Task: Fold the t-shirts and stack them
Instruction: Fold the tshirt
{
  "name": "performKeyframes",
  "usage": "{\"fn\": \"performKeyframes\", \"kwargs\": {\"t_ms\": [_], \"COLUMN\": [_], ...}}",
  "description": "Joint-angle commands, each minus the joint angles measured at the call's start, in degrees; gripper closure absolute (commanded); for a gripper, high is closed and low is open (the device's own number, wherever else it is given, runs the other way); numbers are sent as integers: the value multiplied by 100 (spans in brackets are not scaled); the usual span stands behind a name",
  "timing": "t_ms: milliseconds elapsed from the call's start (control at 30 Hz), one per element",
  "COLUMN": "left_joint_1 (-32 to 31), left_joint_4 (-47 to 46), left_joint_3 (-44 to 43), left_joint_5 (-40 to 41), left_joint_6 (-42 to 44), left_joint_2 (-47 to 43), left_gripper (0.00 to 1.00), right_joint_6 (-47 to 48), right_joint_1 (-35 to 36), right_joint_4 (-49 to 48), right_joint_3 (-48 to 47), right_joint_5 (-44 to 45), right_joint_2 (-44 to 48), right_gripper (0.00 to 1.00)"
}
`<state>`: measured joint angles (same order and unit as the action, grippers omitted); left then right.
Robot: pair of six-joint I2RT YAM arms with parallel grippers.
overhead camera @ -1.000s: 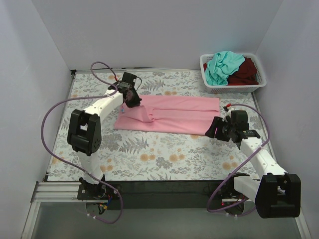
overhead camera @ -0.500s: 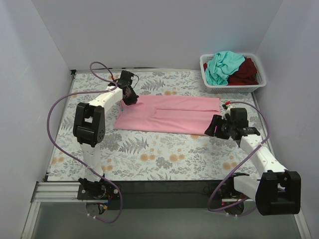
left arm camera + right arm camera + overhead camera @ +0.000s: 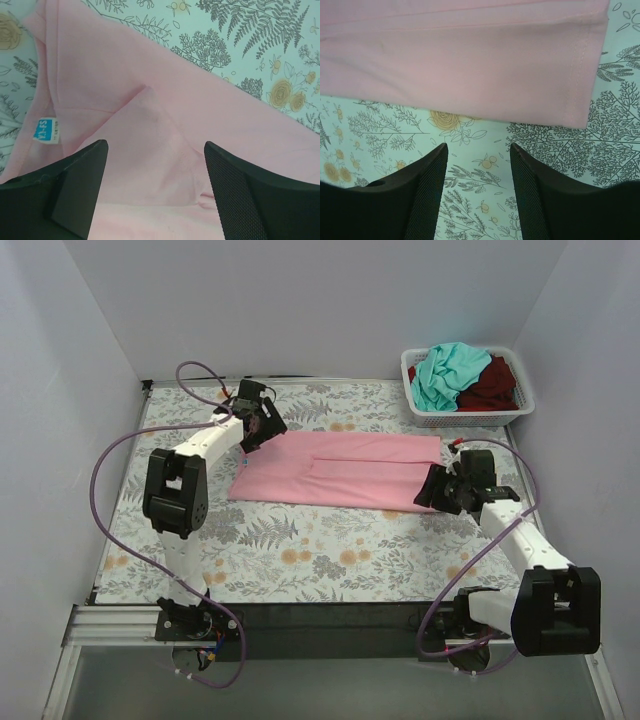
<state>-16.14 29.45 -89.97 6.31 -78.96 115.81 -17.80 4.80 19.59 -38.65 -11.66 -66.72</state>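
A light pink t-shirt [image 3: 340, 470] lies flat on the floral table, folded into a long strip, its blue neck label [image 3: 44, 130] at the left end. My left gripper [image 3: 262, 428] hovers open over that left end [image 3: 145, 115], nothing between its fingers. My right gripper [image 3: 437, 490] stands open just off the shirt's right hem [image 3: 577, 75], over bare cloth-patterned table [image 3: 480, 165]. A teal t-shirt [image 3: 445, 372] and a dark red t-shirt [image 3: 492, 385] sit bunched in the basket.
The white slatted basket [image 3: 470, 418] stands at the back right corner. White walls close in the table on three sides. The floral table surface [image 3: 300, 550] stretches in front of the pink shirt.
My left gripper has let go of the pink shirt's folded sleeve, which now lies flat, and has opened. The right gripper has shifted slightly toward the hem.
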Motion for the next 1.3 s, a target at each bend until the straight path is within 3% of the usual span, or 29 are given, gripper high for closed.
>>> {"fn": "performKeyframes", "kwargs": {"t_ms": [0, 133, 333, 433, 700, 967, 1133, 1267], "left_joint_1": [-3, 6, 50, 146, 454, 884, 1034, 1043], "left_joint_4": [-124, -133, -194, -221, -37, 157, 315, 552], "left_joint_3": [355, 1111, 2376, 2607, 2994, 3469, 2970, 2100], "left_joint_5": [230, 371, 222, 196, 195, 371, 714, 671], "left_joint_6": [135, 267, 258, 232, 206, 240, 355, 311], "left_joint_2": [-1024, -1779, -2027, -1931, -1509, -1596, -1456, -1341], "left_gripper": [23, 30, 61, 64, 65, 66, 60, 50], "right_joint_6": [-188, -434, -548, -584, -654, -628, -373, -391], "right_joint_1": [-154, -400, -628, -647, -778, -814, -595, 220], "right_joint_4": [-210, -535, -903, -949, -1081, -431, 263, 738], "right_joint_3": [-336, -379, -564, -564, 15, 823, 1070, 834], "right_joint_5": [182, -213, -292, -232, -152, -257, -495, -338], "right_joint_2": [-139, -542, -1288, -1440, -1959, -1556, -652, -18], "right_gripper": [41, 42, 44, 44, 44, 45, 44, 42]}}
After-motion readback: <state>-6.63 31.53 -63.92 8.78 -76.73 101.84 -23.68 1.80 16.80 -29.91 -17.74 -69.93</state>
